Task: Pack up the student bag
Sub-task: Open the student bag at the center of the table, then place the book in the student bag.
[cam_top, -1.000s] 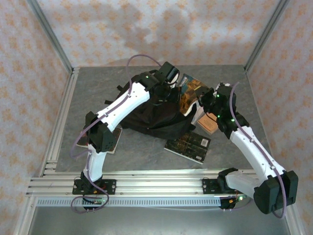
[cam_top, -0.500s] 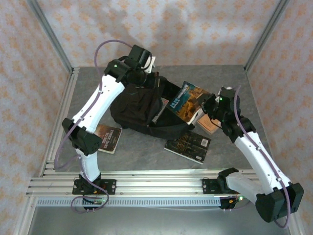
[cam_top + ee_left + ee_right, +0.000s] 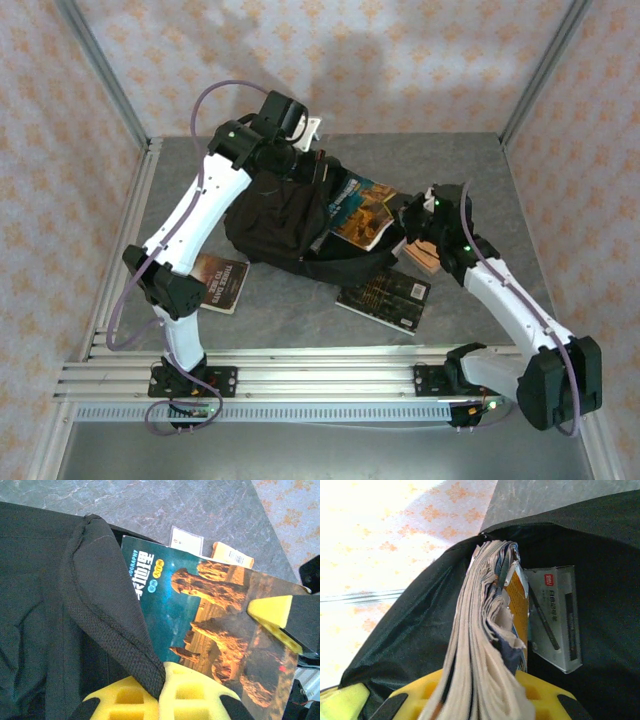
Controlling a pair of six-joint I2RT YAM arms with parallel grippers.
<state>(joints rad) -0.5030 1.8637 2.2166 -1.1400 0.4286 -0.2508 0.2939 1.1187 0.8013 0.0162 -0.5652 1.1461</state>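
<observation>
**Student bag:** You have the student bag lying on the grey surface, toward the far middle, with its mouth turned to the right arm.

**Left arm:** Your left fingers are clenched on the black fabric rim of the bag's mouth and hold it up at the bag's far side.

**Right arm:** Your right fingers are clamped on the outer edge of a magazine with orange rock pillars on a dark blue cover. The magazine's other end sits inside the mouth, under the raised rim.

**Inside the bag:** A grey pen box lies just beside the magazine.

**On the surface:**
- A dark book lies flat just in front of the bag.
- A brown-covered book lies at the bag's left, near the left arm's elbow.
- A tan book lies partly under the right arm.

**Tags:** A white tag and an orange tag show beyond the magazine's far edge. You cannot tell what they are attached to.
</observation>
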